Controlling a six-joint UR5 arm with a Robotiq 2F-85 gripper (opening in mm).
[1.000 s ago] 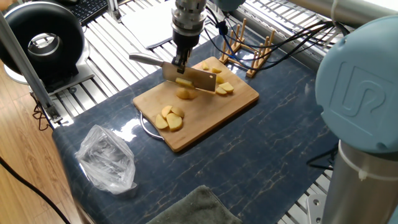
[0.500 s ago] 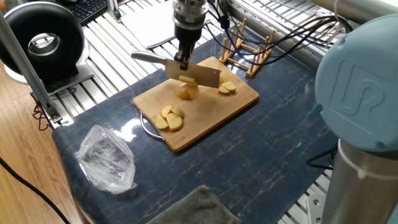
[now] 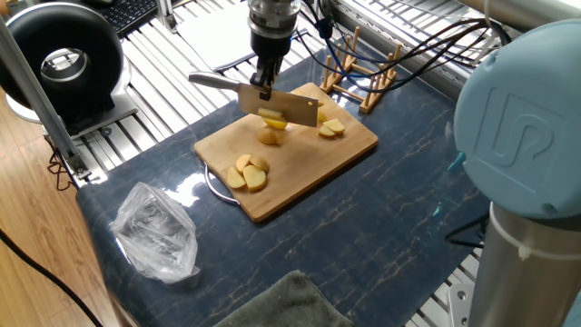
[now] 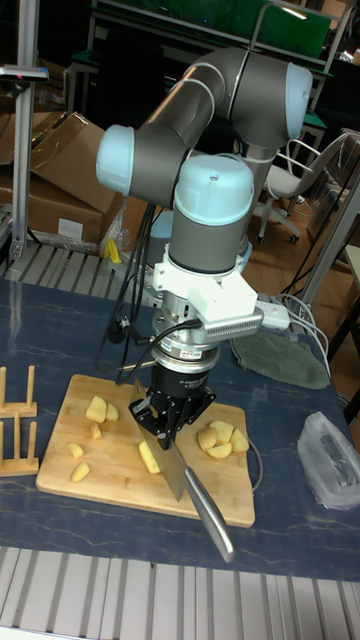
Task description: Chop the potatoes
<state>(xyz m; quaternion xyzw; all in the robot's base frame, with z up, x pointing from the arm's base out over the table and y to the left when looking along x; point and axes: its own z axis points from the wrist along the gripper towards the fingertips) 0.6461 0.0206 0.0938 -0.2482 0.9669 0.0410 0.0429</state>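
A bamboo board (image 3: pixel 349 145) (image 4: pixel 115 485) lies on the dark blue table. My gripper (image 3: pixel 264 87) (image 4: pixel 168 418) hangs over the board's middle, shut on a cleaver (image 3: pixel 289 110) (image 4: pixel 172 468) whose handle (image 3: pixel 211 83) (image 4: pixel 212 518) sticks out sideways. The blade hovers just above one potato piece (image 3: pixel 269 137) (image 4: pixel 148 457), and a thin slice (image 3: pixel 273 122) seems to cling to it. More of the potatoes lie in a pile (image 3: pixel 247 173) (image 4: pixel 220 438) at one end of the board. Loose wedges (image 3: pixel 329 129) (image 4: pixel 96 408) lie at the other end.
A wooden rack (image 3: pixel 359 77) (image 4: pixel 15 420) stands just beyond the board. A crumpled clear plastic bag (image 3: pixel 154 232) (image 4: pixel 335 460) and a grey towel (image 3: pixel 281 304) (image 4: pixel 285 360) lie on the table. A black round device (image 3: pixel 64 59) sits at the far left. A metal ring (image 3: pixel 213 186) pokes out under the board.
The cleaver has risen slightly off the potato piece. The pieces on the board have stayed where they were.
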